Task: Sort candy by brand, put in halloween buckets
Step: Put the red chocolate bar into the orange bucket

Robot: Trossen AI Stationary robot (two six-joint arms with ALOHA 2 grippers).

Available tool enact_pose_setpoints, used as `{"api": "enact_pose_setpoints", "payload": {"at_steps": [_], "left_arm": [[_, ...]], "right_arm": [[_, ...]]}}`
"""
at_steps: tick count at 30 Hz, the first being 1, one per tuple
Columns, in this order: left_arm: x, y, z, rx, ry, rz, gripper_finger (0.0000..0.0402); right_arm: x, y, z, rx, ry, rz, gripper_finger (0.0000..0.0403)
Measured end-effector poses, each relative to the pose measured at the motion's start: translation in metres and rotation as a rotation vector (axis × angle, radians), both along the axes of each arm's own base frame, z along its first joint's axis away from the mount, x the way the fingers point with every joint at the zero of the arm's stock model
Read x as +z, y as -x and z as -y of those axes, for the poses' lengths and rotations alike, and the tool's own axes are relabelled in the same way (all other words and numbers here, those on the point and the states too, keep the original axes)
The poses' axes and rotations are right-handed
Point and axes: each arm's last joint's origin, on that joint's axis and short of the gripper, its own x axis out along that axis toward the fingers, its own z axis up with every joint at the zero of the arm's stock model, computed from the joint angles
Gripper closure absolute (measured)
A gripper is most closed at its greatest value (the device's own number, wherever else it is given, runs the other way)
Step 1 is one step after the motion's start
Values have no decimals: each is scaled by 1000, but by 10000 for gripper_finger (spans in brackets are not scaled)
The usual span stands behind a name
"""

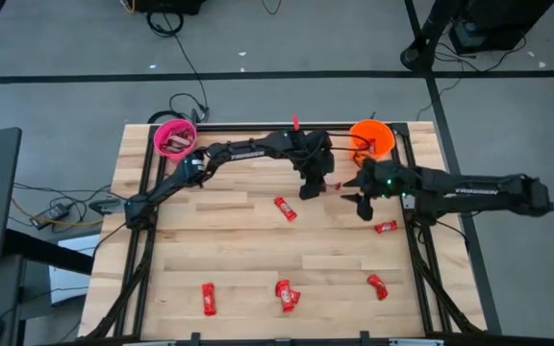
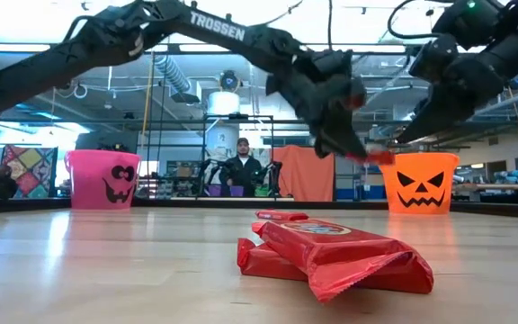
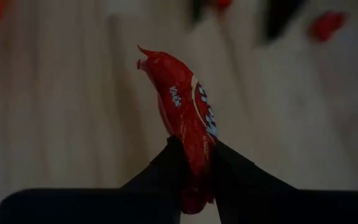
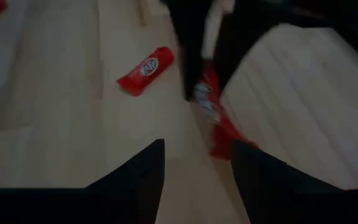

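Observation:
My left gripper [image 1: 312, 188] reaches across the table's far middle, between the pink bucket [image 1: 174, 137] and the orange bucket [image 1: 371, 139]. It is shut on a red candy bar [image 3: 191, 118], which also shows in the low view as a red candy bar [image 2: 378, 157] above the table. My right gripper [image 4: 197, 168] stands open just right of it, near the orange bucket, with nothing between its fingers. Several more red bars lie flat on the wood, one of them [image 1: 285, 209] just nearer than my left gripper. My left gripper pinches the red bar by one end [image 3: 194, 165] between its two fingers [image 3: 232, 167]. The fingers slant down from above. The rest of the bar sticks out past the fingertips, along their line, lifted clear of the table.
Loose red bars lie at the right [image 1: 385, 227], the near right [image 1: 378, 286], the near middle [image 1: 287, 295] and the near left [image 1: 209, 299]. The low view shows a pile of them up close [image 2: 331, 256]. A person [image 2: 241, 164] stands beyond the table's far edge.

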Motion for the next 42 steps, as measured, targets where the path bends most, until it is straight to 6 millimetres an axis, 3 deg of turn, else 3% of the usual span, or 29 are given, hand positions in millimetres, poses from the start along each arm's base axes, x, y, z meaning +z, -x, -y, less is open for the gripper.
{"api": "enact_pose_setpoints", "payload": {"at_steps": [4,10,17,22,27,33,37,42], "left_arm": [[16,1,14,-39,13,27,329],[18,-1,28,-67,11,33,330],[19,-3,39,-89,14,38,330],[19,-3,39,-88,14,35,330],[18,0,39,-68,25,-7,329],[15,7,40,-47,59,-100,300],[26,17,25,-20,-13,-138,266],[41,28,12,-43,61,-107,248]], "right_arm": [[-9,-8,-8,34,72,8,209],[-12,-18,-18,47,207,6,210],[-16,-27,-25,106,246,6,230],[-22,-32,-28,103,245,-19,270],[-23,-34,-31,104,234,-20,360],[-23,-33,-34,112,191,-11,359],[-21,-31,-32,34,163,5,342],[-14,-28,-28,-93,149,62,359]]}}
